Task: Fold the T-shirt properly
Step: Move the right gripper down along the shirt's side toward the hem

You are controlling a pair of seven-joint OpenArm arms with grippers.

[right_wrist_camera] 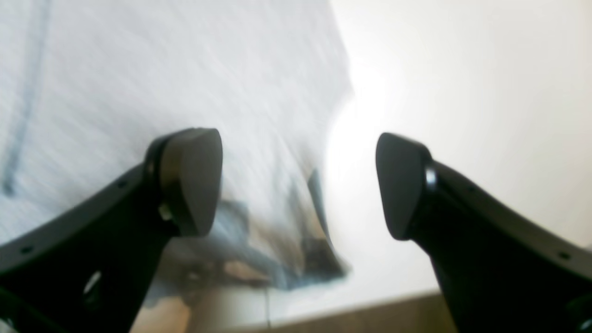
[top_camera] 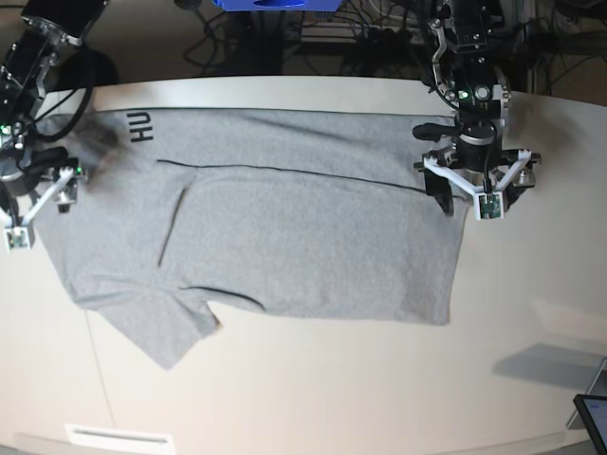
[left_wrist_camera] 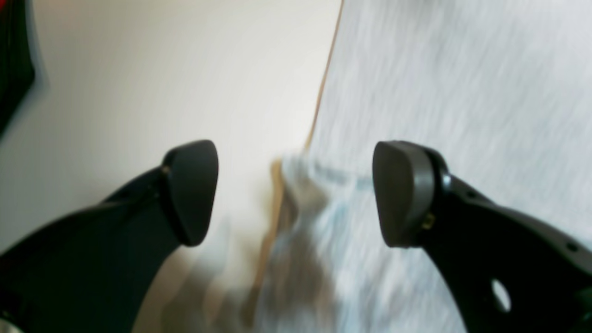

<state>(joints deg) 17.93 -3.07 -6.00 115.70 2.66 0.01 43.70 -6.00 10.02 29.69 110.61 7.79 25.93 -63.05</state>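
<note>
The heather-grey T-shirt lies flat across the pale table. Its far part is folded over, and black letters "HU" show at the far left. My left gripper hovers open at the shirt's right edge; in the left wrist view the left gripper straddles the cloth edge, with T-shirt on the right and table on the left. My right gripper stands open at the shirt's left edge. In its own view the right gripper has the T-shirt on the left. Both wrist views are blurred.
Cables and a blue object sit behind the table's far edge. A dark screen corner shows at the front right. A white strip lies at the front left edge. One sleeve sticks out toward the front.
</note>
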